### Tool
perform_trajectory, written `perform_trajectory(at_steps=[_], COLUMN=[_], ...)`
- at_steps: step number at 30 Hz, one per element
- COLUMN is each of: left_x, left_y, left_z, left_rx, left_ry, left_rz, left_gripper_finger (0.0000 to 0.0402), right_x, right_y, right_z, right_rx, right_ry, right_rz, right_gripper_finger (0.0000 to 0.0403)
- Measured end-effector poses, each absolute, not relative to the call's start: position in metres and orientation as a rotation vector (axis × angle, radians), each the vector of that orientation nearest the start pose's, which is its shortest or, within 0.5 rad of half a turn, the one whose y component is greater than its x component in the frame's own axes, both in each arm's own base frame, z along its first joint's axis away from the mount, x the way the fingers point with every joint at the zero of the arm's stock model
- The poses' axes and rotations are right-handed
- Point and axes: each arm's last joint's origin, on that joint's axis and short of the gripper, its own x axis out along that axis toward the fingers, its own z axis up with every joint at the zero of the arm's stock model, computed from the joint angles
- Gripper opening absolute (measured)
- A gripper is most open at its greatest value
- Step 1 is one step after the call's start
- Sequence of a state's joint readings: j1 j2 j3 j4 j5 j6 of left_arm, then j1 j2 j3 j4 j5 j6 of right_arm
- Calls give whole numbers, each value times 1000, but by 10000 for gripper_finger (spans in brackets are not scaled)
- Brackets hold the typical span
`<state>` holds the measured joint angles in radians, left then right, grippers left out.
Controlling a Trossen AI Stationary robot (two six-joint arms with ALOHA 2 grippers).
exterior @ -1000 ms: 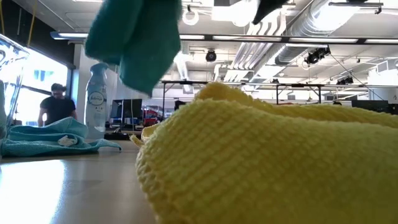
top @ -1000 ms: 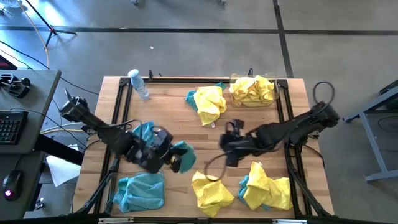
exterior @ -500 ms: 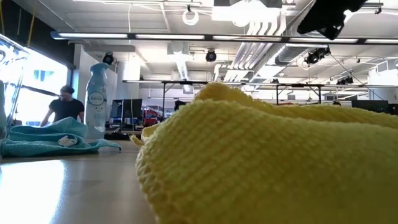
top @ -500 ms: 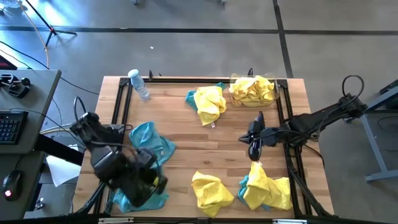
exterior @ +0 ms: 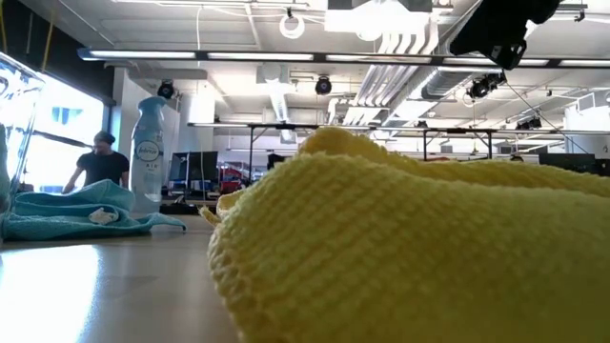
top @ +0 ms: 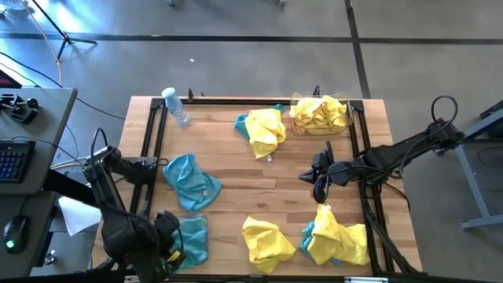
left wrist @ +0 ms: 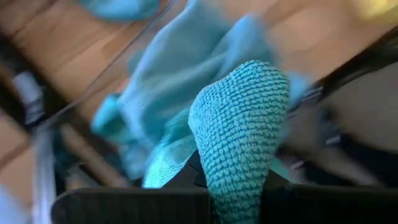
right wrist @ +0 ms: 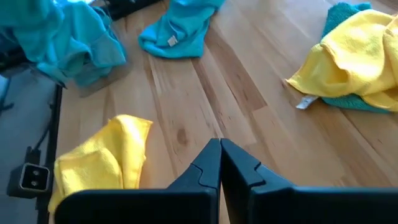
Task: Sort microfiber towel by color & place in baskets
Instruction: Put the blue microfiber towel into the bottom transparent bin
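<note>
Your left gripper [left wrist: 233, 186] clenches a teal towel [left wrist: 239, 124] over the near-left basket [top: 187, 240]; your right gripper [right wrist: 220, 158] hangs clenched empty above the surface [right wrist: 205, 87].

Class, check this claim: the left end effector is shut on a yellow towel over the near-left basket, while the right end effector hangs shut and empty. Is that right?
Not quite. The left end effector is shut on a teal towel, not yellow, as the left wrist view shows. The rest stands: it is over the near-left basket, and the right end effector hangs shut and empty.
</note>
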<state>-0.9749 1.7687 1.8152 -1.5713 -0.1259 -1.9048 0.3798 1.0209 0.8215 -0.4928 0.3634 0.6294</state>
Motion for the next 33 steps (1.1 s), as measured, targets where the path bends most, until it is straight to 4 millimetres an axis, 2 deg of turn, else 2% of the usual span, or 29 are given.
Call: perform_trajectory(at_steps=[4,11,15,20,26,29,33], left_x=[172,160,153,150,151,154,151], left_y=[-262,-255,-250,-245,-247,-250,-247], left_z=[311,272,254,242,247,262,293], left_rx=[-602,-338,-232,-134,-143,-159,-237], left_ry=[1487,1643,1765,1813,1816,1747,1535], left_rz=[697,666,630,590,552,486,414], left_gripper_finger=[0,0,0,0,1,1,1], right_x=[199,202,202,202,202,203,205], right_y=[68,69,69,68,67,66,67], right_z=[283,287,287,287,287,287,285], right_rx=[382,452,493,527,551,548,561], right_ry=[568,510,504,485,460,455,451], right_rz=[-172,-191,-207,-245,-291,-304,-327], right_gripper_finger=[0,0,0,0,0,0,0])
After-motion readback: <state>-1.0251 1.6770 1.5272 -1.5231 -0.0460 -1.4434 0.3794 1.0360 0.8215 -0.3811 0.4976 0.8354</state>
